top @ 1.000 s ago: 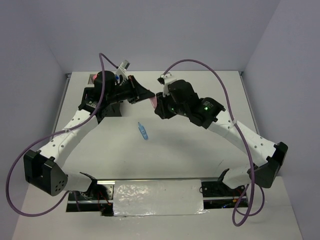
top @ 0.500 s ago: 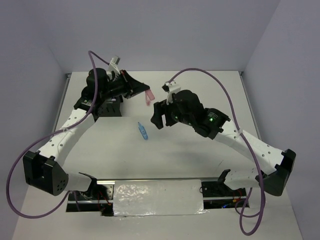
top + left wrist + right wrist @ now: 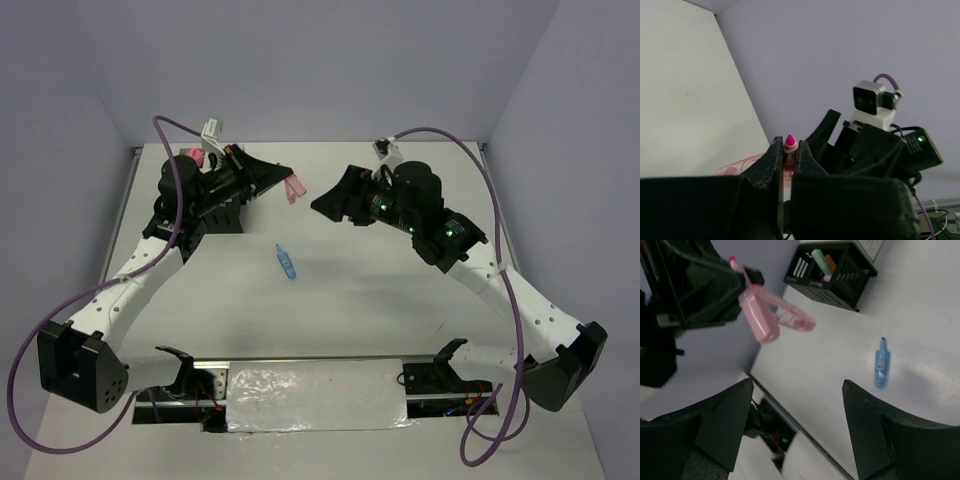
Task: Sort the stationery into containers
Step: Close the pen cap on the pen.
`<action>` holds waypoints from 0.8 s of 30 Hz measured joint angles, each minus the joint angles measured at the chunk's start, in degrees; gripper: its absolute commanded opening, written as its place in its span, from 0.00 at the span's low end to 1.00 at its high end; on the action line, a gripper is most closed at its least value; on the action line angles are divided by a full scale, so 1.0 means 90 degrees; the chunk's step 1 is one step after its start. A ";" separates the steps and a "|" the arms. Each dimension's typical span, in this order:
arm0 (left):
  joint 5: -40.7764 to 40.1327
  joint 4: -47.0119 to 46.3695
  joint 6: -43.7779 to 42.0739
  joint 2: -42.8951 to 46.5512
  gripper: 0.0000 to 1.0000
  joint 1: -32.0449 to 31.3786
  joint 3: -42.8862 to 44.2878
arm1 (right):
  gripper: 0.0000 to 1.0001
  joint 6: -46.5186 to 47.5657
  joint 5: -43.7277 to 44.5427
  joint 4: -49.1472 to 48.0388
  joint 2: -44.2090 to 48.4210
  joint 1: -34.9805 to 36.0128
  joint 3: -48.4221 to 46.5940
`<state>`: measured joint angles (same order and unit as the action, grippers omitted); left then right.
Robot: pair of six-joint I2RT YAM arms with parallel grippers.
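Two arm bases sit at the near edge of the table [image 3: 380, 300], with a crinkled silvery sheet [image 3: 315, 396] lying between them. Just past it, on the bare tabletop between the arms, a small blue item [image 3: 287, 262] lies flat and alone, its dark tip pointing away; the right wrist view shows it [image 3: 881, 369] well clear of everything else. Farther out, both arms reach toward the middle and face each other above the surface. The left gripper [image 3: 282, 180] is clamped on a pink translucent item [image 3: 294, 188], held in the air off the table; the left wrist view shows the two black fingers [image 3: 771, 162] pressed close together with the item's magenta tip [image 3: 789, 140] poking up between them. The right gripper [image 3: 328, 196] is near it but not touching, its fingers spread wide with nothing between them, as the right wrist view [image 3: 797, 390] confirms. At the far left, partly under the left arm, stands the black organizer [image 3: 845, 287], with a mint green marker [image 3: 819, 256] and an orange marker [image 3: 830, 262] upright in one compartment.
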<state>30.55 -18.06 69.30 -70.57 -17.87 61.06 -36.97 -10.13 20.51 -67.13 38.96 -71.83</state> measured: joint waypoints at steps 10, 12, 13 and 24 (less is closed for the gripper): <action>0.0002 -0.0478 0.0374 0.0197 0.00 -0.0287 -0.0063 | 0.58 -0.1821 -0.1370 -0.1931 -0.0335 -0.0481 0.0427; 0.0002 -0.0556 0.0452 0.0238 0.00 -0.0289 -0.0075 | 0.57 -0.2013 -0.1542 -0.2227 -0.0393 -0.0481 0.0427; 0.0007 -0.0614 0.0495 0.0265 0.00 -0.0289 -0.0107 | 0.56 -0.2091 -0.1605 -0.2334 -0.0406 -0.0481 0.0427; 0.0034 -0.0940 0.0818 0.0318 0.00 -0.0306 -0.0369 | 0.43 -0.2630 -0.2021 -0.3045 -0.0646 -0.0493 0.0427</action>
<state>30.85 -26.52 76.66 -67.70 -20.62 57.74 -60.64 -28.32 -6.90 -72.95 34.52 -67.99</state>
